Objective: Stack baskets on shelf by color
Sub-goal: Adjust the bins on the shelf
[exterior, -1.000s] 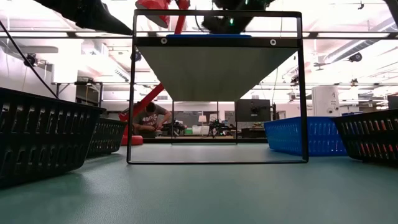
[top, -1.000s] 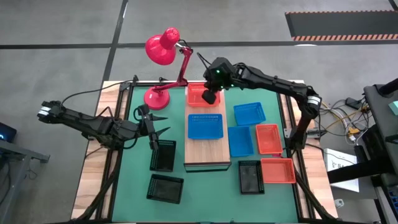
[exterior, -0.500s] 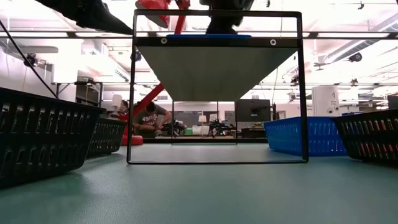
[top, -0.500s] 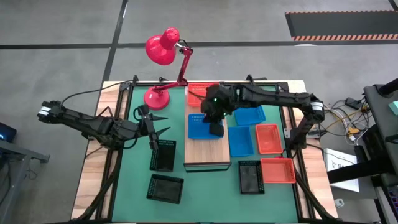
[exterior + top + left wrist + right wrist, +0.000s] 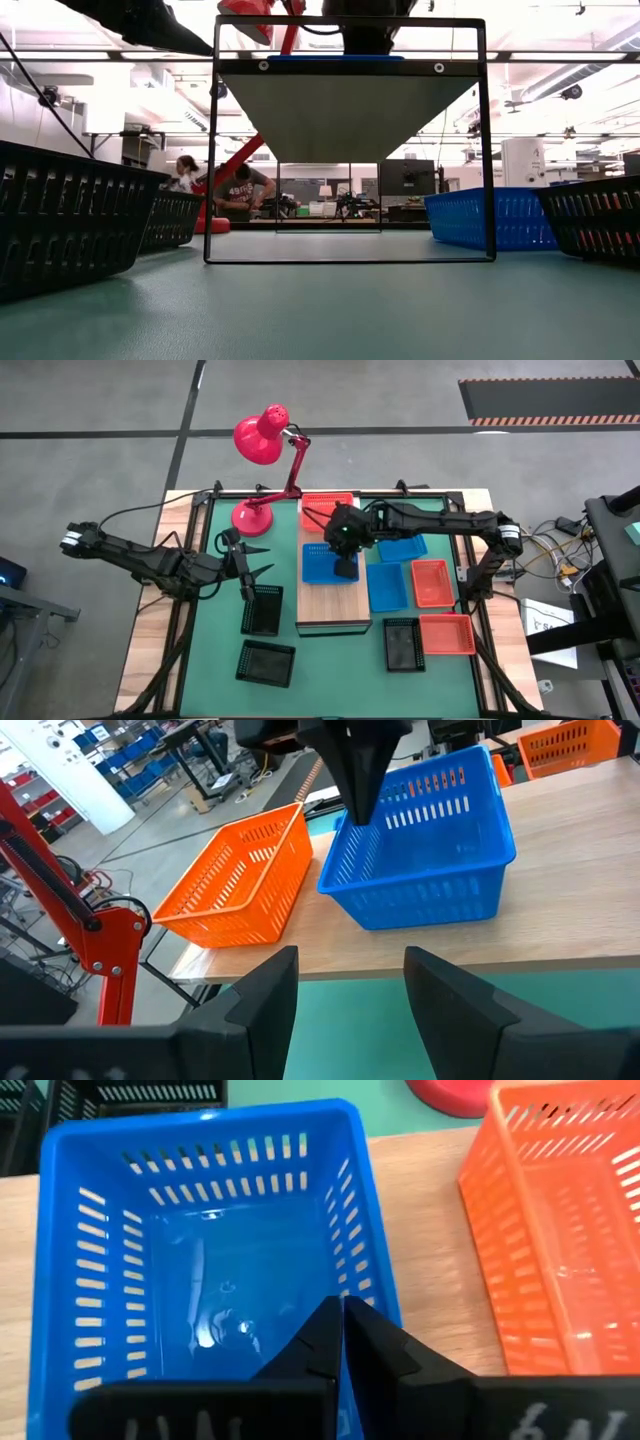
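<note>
On the shelf (image 5: 334, 600), the blue basket (image 5: 330, 563) sits mid-plank with an orange basket (image 5: 326, 511) just beyond it at the lamp end; the right hand (image 5: 346, 568) hangs over the blue basket's edge, fingers pressed together, gripping nothing. Beside the shelf, above a black basket (image 5: 262, 609), the left hand (image 5: 252, 572) hovers wide, empty

Down at counter level, the shelf (image 5: 348, 100) rises dead centre on its black frame. Black baskets (image 5: 70, 215) crowd the left, a blue basket (image 5: 470, 217) sits right, another black one (image 5: 600, 215) at the edge. People (image 5: 235, 190) work far behind.
</note>
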You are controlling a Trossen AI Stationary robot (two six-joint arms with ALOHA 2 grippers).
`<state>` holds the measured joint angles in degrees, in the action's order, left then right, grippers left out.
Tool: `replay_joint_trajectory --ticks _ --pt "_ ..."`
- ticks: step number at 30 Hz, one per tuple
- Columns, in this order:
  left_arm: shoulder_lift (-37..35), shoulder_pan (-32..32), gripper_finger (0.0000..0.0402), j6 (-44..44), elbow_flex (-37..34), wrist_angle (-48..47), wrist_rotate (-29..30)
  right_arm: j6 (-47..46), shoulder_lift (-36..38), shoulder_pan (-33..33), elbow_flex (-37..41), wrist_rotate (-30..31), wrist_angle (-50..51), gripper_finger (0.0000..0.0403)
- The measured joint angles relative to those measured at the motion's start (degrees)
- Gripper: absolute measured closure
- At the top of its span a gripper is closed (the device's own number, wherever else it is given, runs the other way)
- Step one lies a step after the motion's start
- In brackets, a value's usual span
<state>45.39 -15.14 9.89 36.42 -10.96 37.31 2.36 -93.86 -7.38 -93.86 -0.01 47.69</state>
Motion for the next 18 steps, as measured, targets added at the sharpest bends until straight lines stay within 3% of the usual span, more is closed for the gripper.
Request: replay_joint_trajectory --ticks 18 --pt "0.0 0.0 0.0233 0.0 0.0 0.0 0.1 2.2 0.0 -0.1 1.8 0.2 -3.3 0.0394"
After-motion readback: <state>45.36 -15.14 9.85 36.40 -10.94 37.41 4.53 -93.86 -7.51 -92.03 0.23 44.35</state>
